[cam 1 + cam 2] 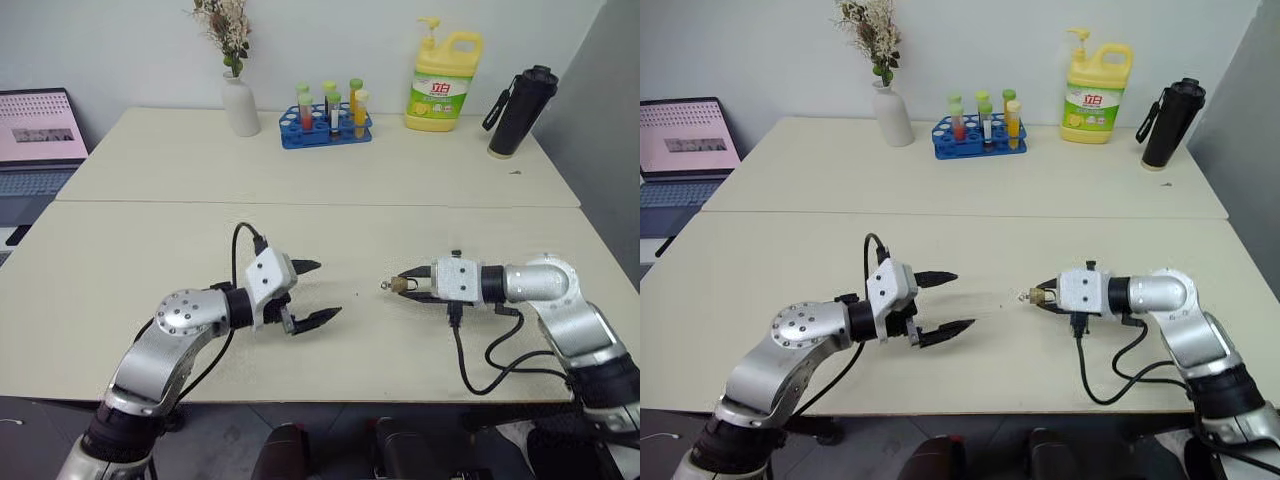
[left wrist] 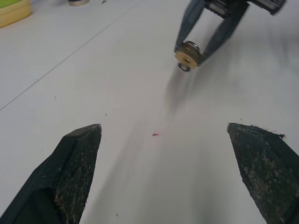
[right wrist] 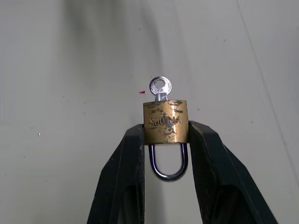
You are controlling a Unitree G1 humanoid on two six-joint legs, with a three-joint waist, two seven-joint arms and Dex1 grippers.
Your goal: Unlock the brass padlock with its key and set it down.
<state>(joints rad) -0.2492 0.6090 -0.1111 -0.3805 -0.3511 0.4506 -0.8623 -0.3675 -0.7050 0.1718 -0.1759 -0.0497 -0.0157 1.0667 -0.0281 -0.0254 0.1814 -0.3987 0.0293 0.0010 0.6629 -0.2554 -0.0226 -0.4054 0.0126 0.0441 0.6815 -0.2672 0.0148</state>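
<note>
1. Laptop (image 1: 38,130) with a pink-lit screen stands open at the far left edge, beside the pale cream table (image 1: 200,170).
2. White ceramic vase (image 1: 240,105) holds a spray of dried flowers and stands at the back of the table.
3. Blue plastic test-tube rack (image 1: 326,127), just right of the vase, carries several capped tubes; their contents look red, orange, yellow and green.
4. Left gripper (image 1: 317,292) hovers low over the near table, its two black fingers spread wide apart with nothing between them.
5. Small golden-brass padlock (image 3: 165,122) with a squarish body is pinched between the black fingers of the right gripper (image 3: 164,135), which is closed on the sides of the body. It is held clear of the table, between the two grippers and well apart from the left one.
6. Thin silvery U-shaped shackle (image 3: 168,165) sits back between the right fingers, toward the wrist.
7. Tiny silvery metal key (image 3: 160,87) with a round holed head sticks out of the padlock's far end, pointing away from the right gripper toward the left one.
8. Yellow plastic detergent bottle (image 1: 445,85) with a pump top and green label stands at the back right.
9. Black flask (image 1: 520,110) with a strap stands at the table's far right corner.
</note>
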